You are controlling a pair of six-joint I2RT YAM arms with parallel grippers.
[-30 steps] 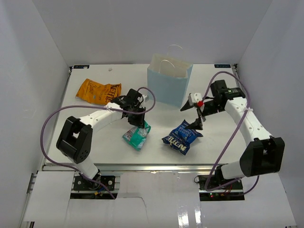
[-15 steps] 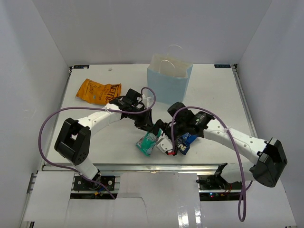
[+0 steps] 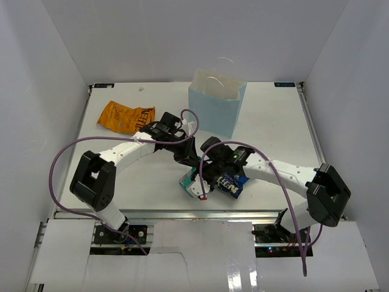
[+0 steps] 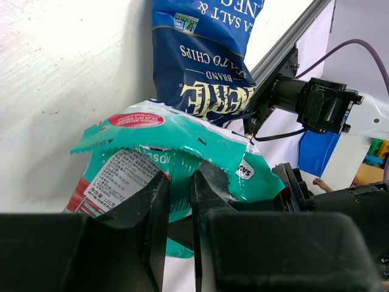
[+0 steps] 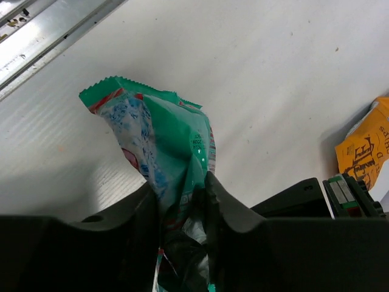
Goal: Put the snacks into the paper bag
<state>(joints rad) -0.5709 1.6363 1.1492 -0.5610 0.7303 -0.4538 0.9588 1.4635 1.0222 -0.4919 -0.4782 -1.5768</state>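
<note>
Both grippers grip the teal-white pouch (image 3: 191, 180), which hangs just above the table near its front edge. My left gripper (image 3: 188, 160) pinches it from the left, and in the left wrist view the pouch (image 4: 176, 143) sits between the jaws of that gripper (image 4: 177, 198). My right gripper (image 3: 204, 177) comes in from the right, and its view shows the pouch (image 5: 159, 137) squeezed between the fingers of the gripper (image 5: 180, 201). The blue chip bag (image 3: 231, 182) (image 4: 203, 55) lies under the right arm. An orange chip bag (image 3: 125, 117) (image 5: 364, 149) lies at the back left. The light blue paper bag (image 3: 216, 106) stands upright at the back centre.
The table's metal front rail (image 3: 182, 213) (image 5: 42, 36) runs close below both grippers. White walls enclose the table on three sides. Purple cables loop from both arms over the work area.
My right arm swung from beside the paper bag down and left to the pouch, and its jaws closed on it. My left gripper carried the pouch right and toward the front edge.
</note>
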